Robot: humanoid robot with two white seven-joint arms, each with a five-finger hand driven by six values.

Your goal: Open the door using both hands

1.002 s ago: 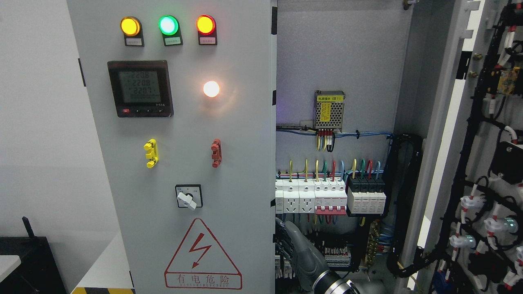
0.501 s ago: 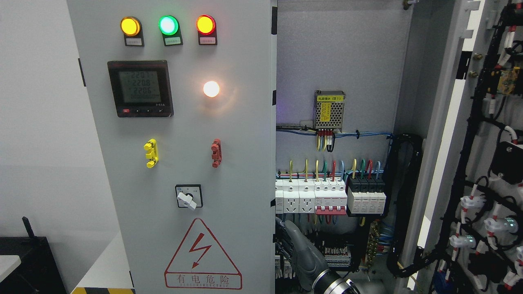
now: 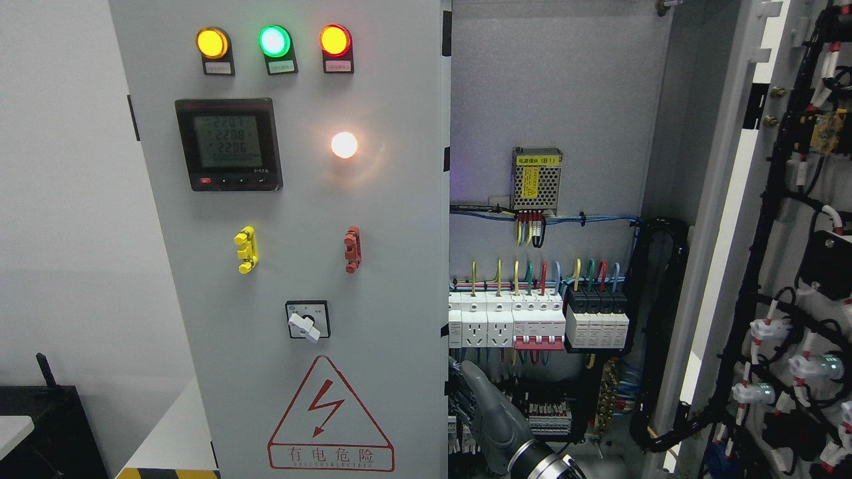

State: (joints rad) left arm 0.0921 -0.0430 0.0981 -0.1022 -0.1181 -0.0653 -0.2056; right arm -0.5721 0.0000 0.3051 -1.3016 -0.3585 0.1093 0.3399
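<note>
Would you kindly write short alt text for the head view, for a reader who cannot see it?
A grey robot hand reaches up from the bottom edge into an open electrical cabinet, beside the inner edge of the left door, which carries three lit indicator lamps, a digital meter and a high-voltage warning triangle. Breakers and coloured wiring fill the interior.

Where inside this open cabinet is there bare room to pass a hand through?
The free patch is the bare grey back panel, above the power supply and right of the left door. A narrower bare strip lies between the power supply's wires and the breaker row. Below the breakers it is crowded: terminals, the black cable bundle and the right hand.
</note>
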